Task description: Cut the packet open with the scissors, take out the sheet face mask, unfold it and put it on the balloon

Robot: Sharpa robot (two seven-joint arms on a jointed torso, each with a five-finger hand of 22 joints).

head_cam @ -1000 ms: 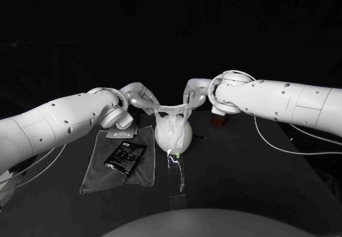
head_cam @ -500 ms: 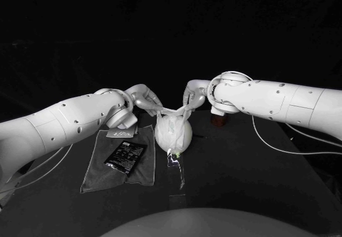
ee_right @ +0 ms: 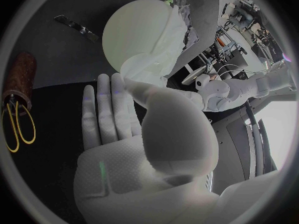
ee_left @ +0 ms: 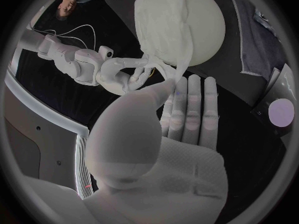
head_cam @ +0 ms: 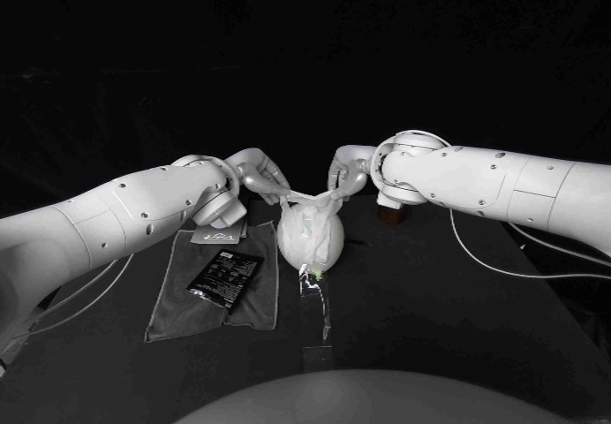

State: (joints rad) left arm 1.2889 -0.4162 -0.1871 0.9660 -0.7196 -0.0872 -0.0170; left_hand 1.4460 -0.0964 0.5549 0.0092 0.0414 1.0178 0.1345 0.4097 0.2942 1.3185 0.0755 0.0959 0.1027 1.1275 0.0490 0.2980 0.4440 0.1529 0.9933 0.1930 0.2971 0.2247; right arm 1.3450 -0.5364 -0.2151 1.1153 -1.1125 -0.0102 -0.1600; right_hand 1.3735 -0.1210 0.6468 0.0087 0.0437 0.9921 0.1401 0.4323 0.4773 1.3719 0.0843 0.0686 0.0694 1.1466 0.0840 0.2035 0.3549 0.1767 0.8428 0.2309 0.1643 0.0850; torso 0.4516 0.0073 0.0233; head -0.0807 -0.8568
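Stretching across the middle of the head view, a little above centre, the sheet face mask [head_cam: 310, 210] is held by its two upper corners. One corner is pinched by the left hand [head_cam: 261, 177], which is seen just left of centre. The other corner is pinched by the right hand [head_cam: 346, 172], just right of centre. In both wrist views the thumb is pressed against the side of the fingers with the thin white material caught between them, so each hand is grasping the mask. The remaining fingers are kept straight and close together.

Below the two hands, the balloon [head_cam: 313, 256] is lying on the black table [head_cam: 433, 291] at the centre of the frame. Its knotted end is turned toward the bottom edge. The mask is draped over the upper part of the balloon and is touching it. How far down the mask reaches cannot be told with certainty.

To the left of the balloon, a grey cloth [head_cam: 178, 309] is spread on the table. The black packet [head_cam: 223, 276] is laid on this cloth, slightly tilted, near the balloon but apart from it. A small grey card [head_cam: 216, 237] is seen at the upper end of the cloth, under the left wrist.

To the right of the balloon, beneath the right arm, a brown holder [head_cam: 392, 215] is standing. In the right wrist view the yellow handles of the scissors [ee_right: 19, 124] are seen hanging out of it. A clear strip [head_cam: 321, 314] is stretched from the knot toward the bottom of the frame.
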